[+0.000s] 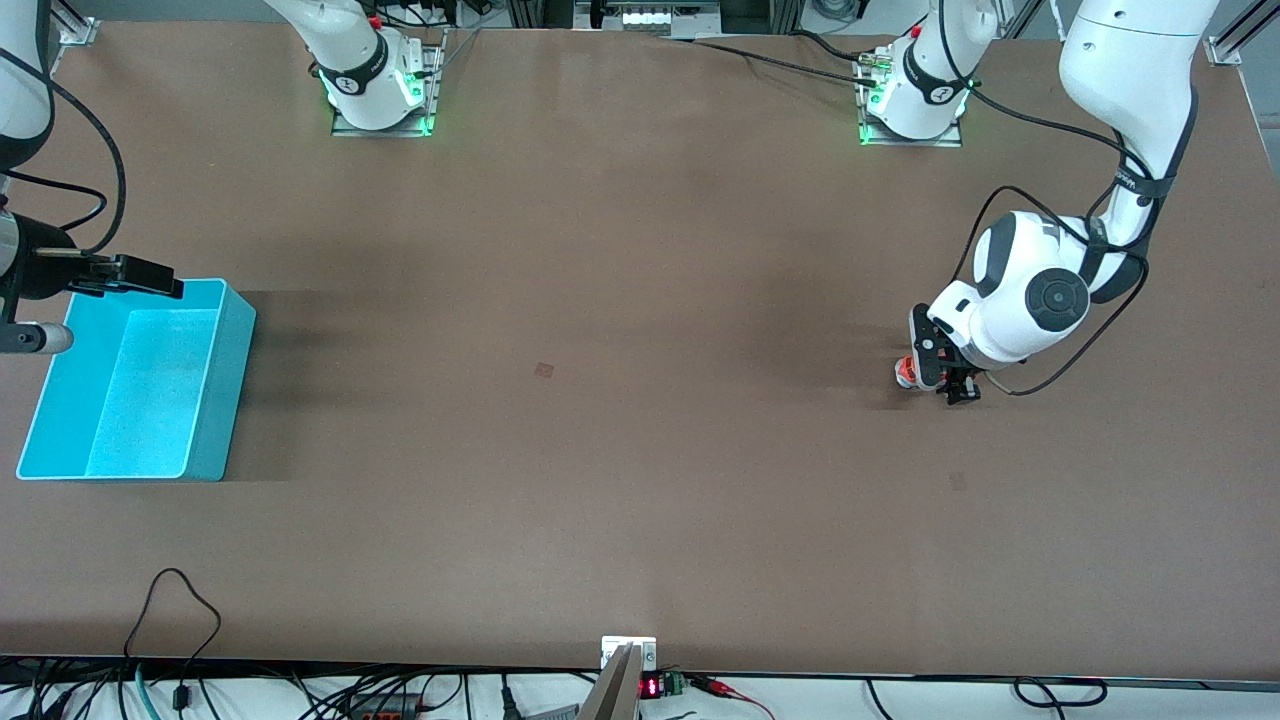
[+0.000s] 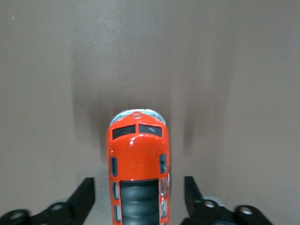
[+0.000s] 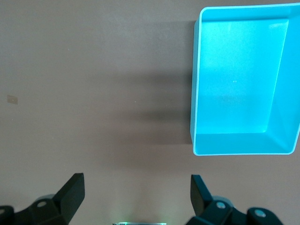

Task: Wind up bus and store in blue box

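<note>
bus [image 2: 139, 161]: small orange toy on the bare table [image 1: 620, 450] at the left arm's end, well apart from the blue box; orange roof, dark windows and dark roof panel, pale front edge. In the front view only a bit of orange-white shows at about 9 o'clock of the wrist.
left gripper [image 1: 945, 375]: low over the bus, straddling it; fingers [image 2: 84, 197] spread wide, one on each side of the bus body, a clear gap on both sides, nothing gripped. Whether the tips touch the table is hard to say from here.
blue box [image 1: 225, 380]: cyan bin at the right arm's end of the table, upright, open top, nothing inside it. Roughly 9 o'clock from table centre in the front view.
right gripper [image 1: 130, 275]: held high over bare table, off to the side of the box; in the front view it only overlaps the box's far rim, about 12 o'clock of the box; pincer spread apart and holding nothing, black fingers [image 3: 70, 192] seen with bare table between them in the right wrist view.
right arm: waiting.
</note>
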